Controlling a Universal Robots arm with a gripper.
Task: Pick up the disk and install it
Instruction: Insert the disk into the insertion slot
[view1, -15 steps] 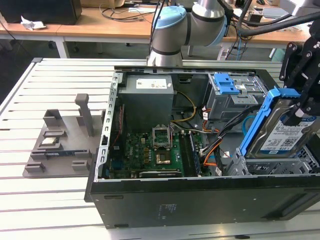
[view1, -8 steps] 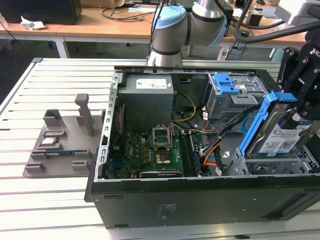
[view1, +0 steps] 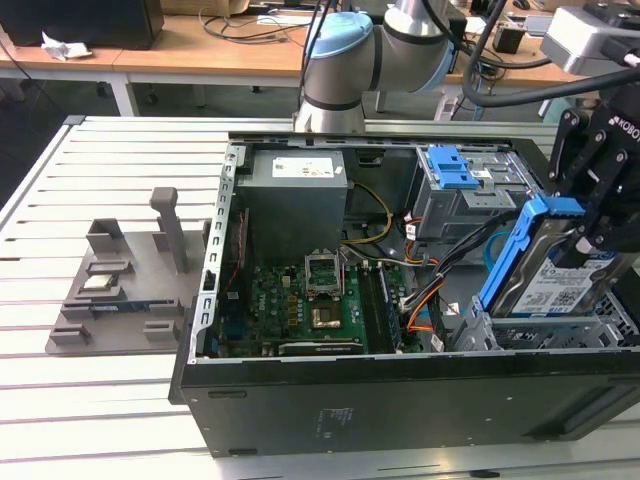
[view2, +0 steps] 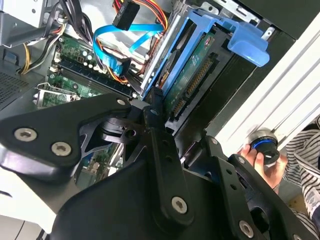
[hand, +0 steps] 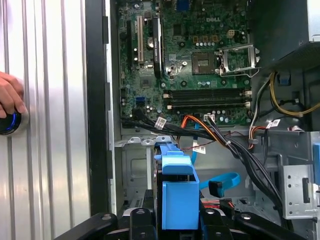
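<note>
The disk (view1: 556, 287) is a silver drive with a blue-and-white label in a blue carrier bracket. It hangs tilted, almost on edge, over the drive bay (view1: 500, 335) at the exterior view's right end of the open computer case. My black gripper (view1: 590, 228) is shut on its upper part. In the second wrist view the disk (view2: 197, 75) shows its green circuit side, and one of the black fingers (view2: 154, 102) presses on the blue frame. In the first wrist view the blue carrier (hand: 177, 192) sits between the two black fingers.
The open case (view1: 400, 400) holds a motherboard (view1: 300, 300), a grey power supply (view1: 295, 200), orange and blue cables (view1: 425, 300), and a blue latch on a grey cage (view1: 460, 172). A grey fixture (view1: 120, 290) lies at the exterior view's left. A hand (hand: 7, 97) rests on a blue-lit button.
</note>
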